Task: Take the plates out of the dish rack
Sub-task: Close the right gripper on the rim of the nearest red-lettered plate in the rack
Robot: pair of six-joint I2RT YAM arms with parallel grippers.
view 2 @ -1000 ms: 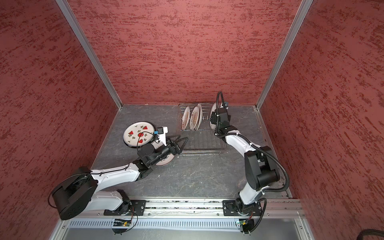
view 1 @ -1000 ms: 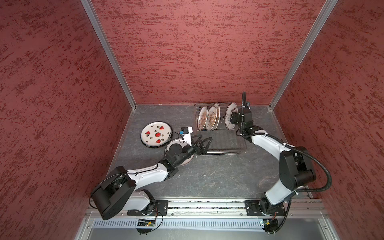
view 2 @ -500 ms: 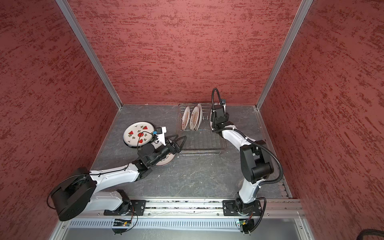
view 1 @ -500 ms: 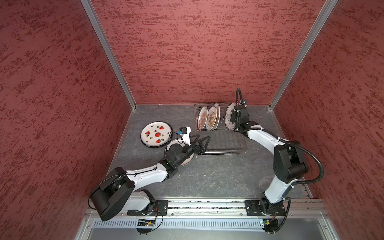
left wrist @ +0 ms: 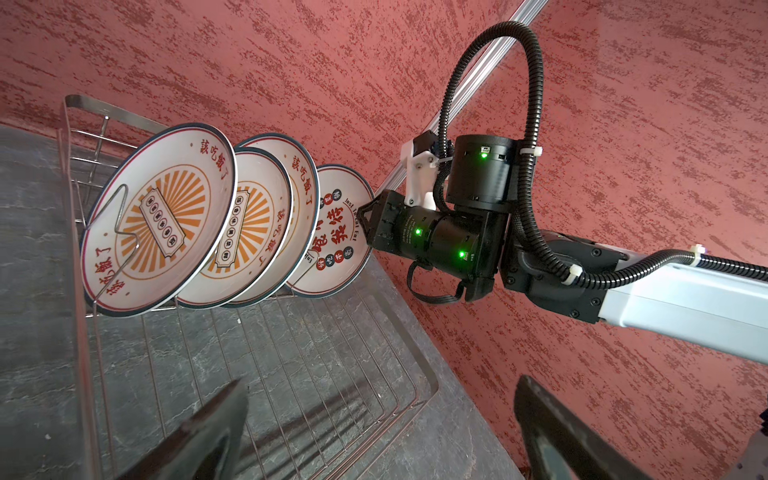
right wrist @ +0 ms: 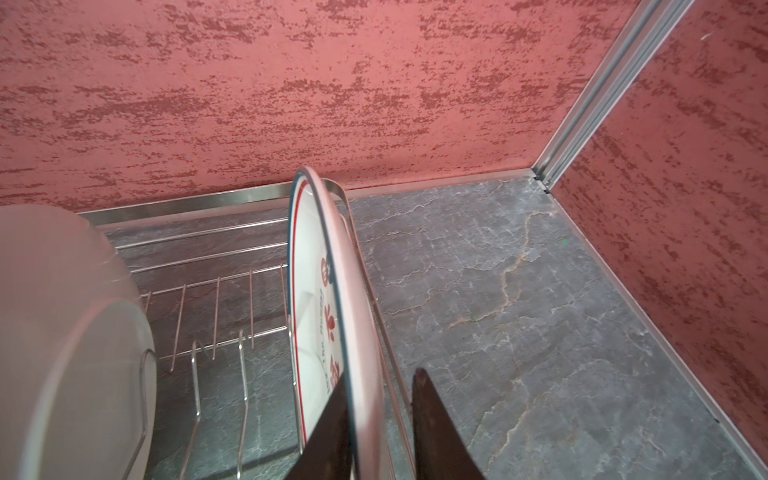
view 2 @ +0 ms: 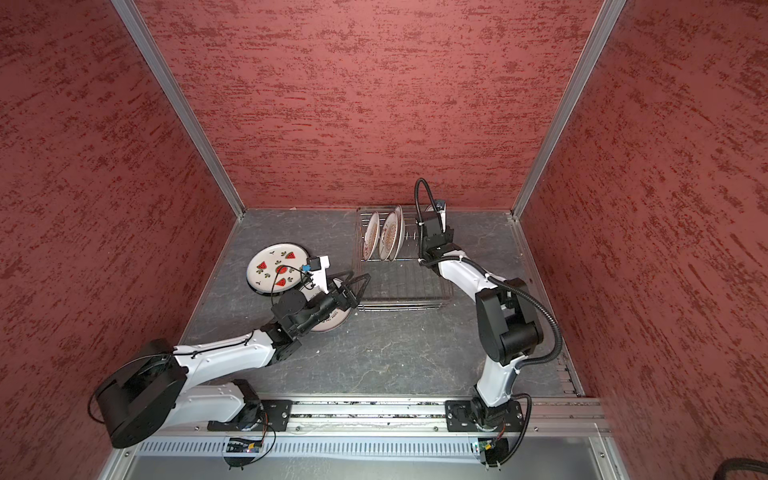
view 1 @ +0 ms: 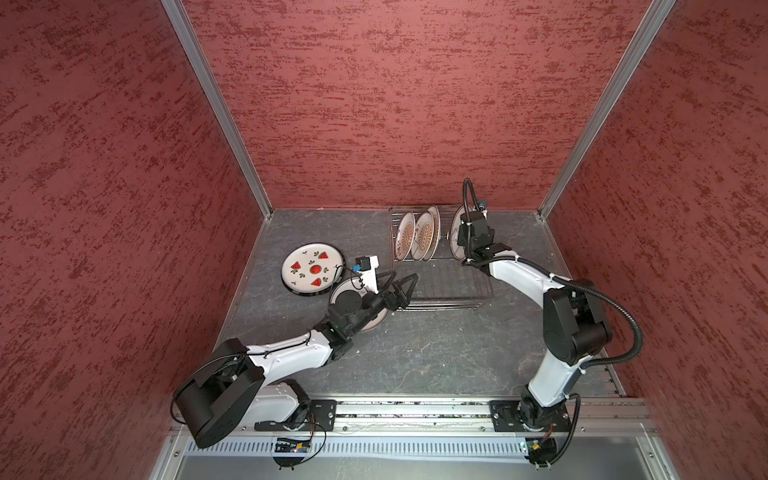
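Note:
The dish rack (view 1: 440, 286) stands at the back of the table. Three sunburst plates (left wrist: 160, 220) lean upright in it, and a plate with red characters (left wrist: 336, 232) stands at its right end. My right gripper (right wrist: 380, 374) straddles that plate's rim (right wrist: 316, 311). One finger lies against the printed face; a narrow gap and a rack wire separate the other from the back. My left gripper (view 1: 403, 277) hangs open and empty over the rack's front left corner. A watermelon plate (view 1: 312, 269) lies flat on the table. A second plate (view 1: 374, 322) is partly hidden under the left wrist.
Red walls close in the grey table on three sides, and the rack sits near the back wall (view 1: 415, 124). Short upright prongs (right wrist: 216, 324) stand between the held-over plate and the sunburst plates. Bare rack floor (left wrist: 291, 374) stretches in front of the plates.
My right gripper has barely moved at the right-end plate, and its jaws have narrowed round the rim. The left arm has barely moved and stays open.

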